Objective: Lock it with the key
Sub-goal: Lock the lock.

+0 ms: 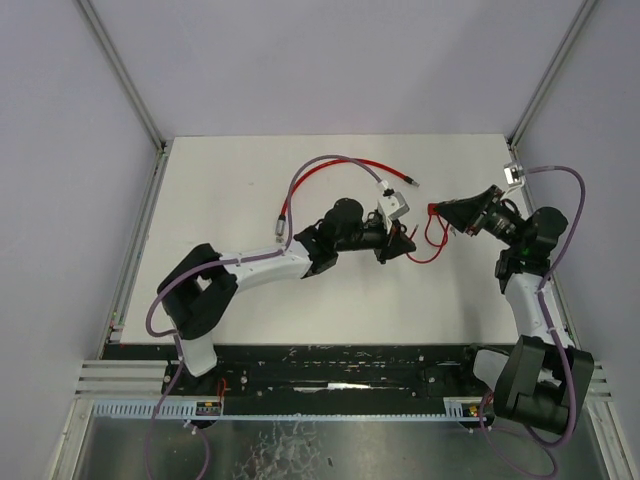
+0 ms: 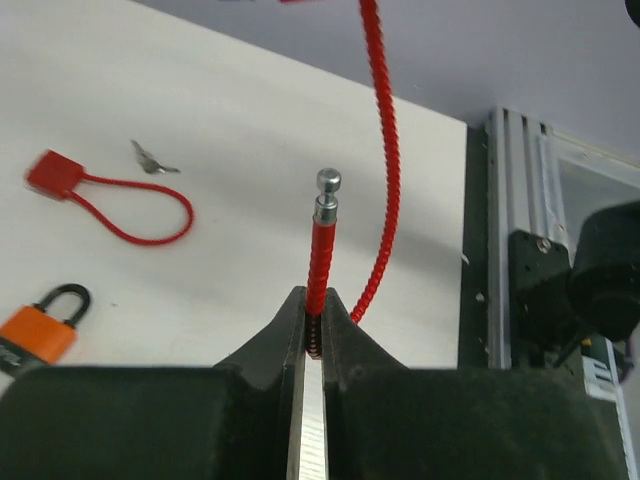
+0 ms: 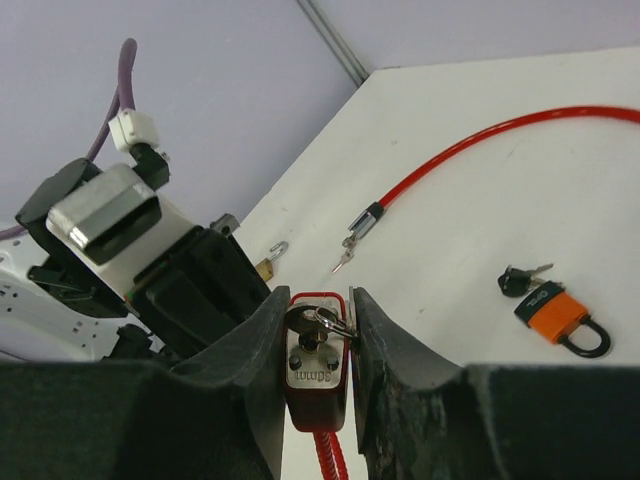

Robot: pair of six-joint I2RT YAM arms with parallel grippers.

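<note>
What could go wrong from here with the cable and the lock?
1. The left gripper pinches the cable only at the very end of its jaws, below the metal tip. The cable could slip or bend, and the tip could miss the lock.
2. The key sits between the jaws of the right gripper, which clamps the lock. Turning the key may be blocked, or it could be knocked out.

Red ribbed cable [image 2: 318, 270], red-cased silver-faced lock [image 3: 317, 372], orange padlock [image 3: 548, 305] with black shackle [image 3: 588, 340], white table [image 1: 350, 310]
</note>
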